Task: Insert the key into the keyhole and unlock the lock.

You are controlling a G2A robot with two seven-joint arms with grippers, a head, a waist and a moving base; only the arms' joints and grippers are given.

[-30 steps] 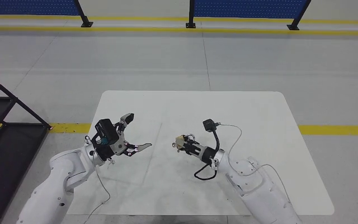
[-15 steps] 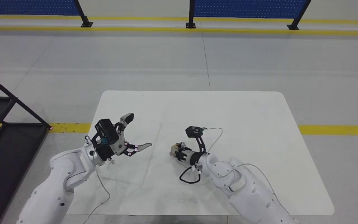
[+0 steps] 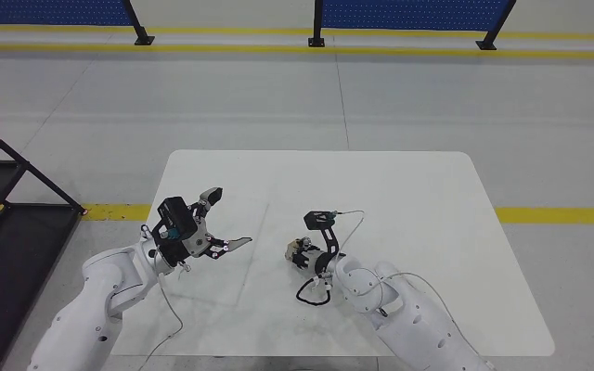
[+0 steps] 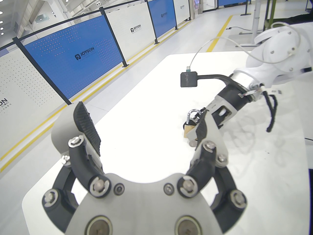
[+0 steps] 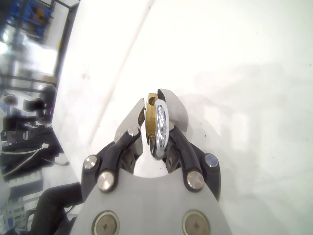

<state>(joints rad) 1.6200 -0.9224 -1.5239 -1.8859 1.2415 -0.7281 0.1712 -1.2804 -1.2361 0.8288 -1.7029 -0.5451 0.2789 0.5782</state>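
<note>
Brass padlock with chromed shackle.
Gripped edge-on between the fingers of the right gripper, shackle end toward the wrist, brass body toward the fingertips; held low over the white table, near its middle.

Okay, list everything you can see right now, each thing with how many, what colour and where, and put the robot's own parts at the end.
Padlock: one, brass body with silver shackle, gripped near the table's middle.
Table: one, white, under both arms.
Barrier panels: several, blue and white, on the floor beyond the table.
Floor lines: several, yellow, along the floor around the table.
Rack: one, black, on the floor on the left arm's side.
Right gripper: one, grey and black, shut on the padlock.
Left gripper: one, grey and black, open and empty, over the table.
</note>
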